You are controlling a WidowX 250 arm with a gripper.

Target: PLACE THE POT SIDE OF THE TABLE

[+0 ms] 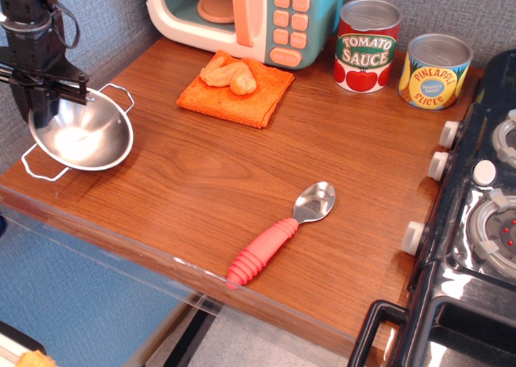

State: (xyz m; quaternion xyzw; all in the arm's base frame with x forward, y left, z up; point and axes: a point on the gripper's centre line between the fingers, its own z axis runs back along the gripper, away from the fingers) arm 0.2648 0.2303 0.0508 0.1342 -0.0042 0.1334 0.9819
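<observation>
The pot [85,137] is a small shiny steel bowl with two thin wire loop handles. It sits tilted at the far left edge of the brown wood-grain table [201,181], near the front left corner. My gripper [39,99] is black and comes down from the upper left. It is shut on the pot's back left rim. Whether the pot's base touches the table I cannot tell.
A red-handled spoon [278,234] lies near the front edge. An orange cloth [242,93] with a pastry lies at the back, before a toy microwave [242,12]. Tomato sauce [367,44] and pineapple [434,70] cans stand back right. A black toy stove [476,222] is at right.
</observation>
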